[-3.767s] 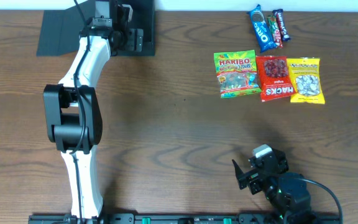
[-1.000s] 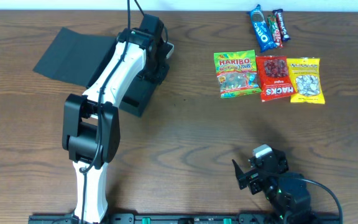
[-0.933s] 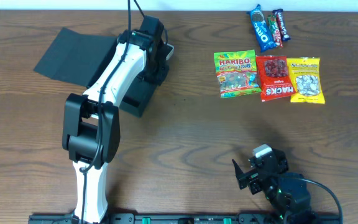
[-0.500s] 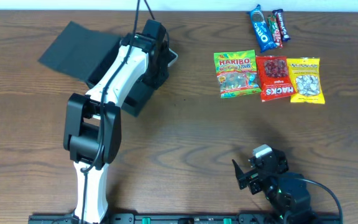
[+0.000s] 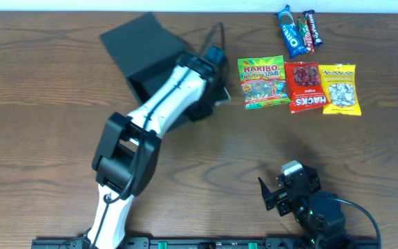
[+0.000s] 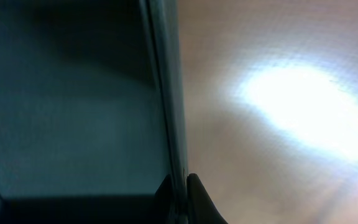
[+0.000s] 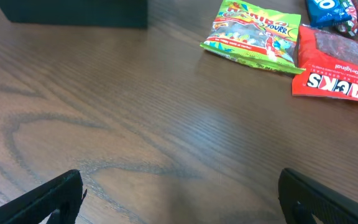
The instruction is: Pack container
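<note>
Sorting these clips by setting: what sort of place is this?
Likely a robot lab bench: a left arm and right arm at a wooden table, with the container and snack packets.

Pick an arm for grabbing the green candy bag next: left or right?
Right. The right end effector is open and empty, facing the green candy bag. The left end effector is clamped on the box wall.

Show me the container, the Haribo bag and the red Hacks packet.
container [image 5: 142, 43], overhead view, on its open flap lid.
Haribo bag [image 5: 262, 81], overhead view, centre of the green front.
Hacks packet [image 5: 305, 86], overhead view, centre of the red front.
</note>
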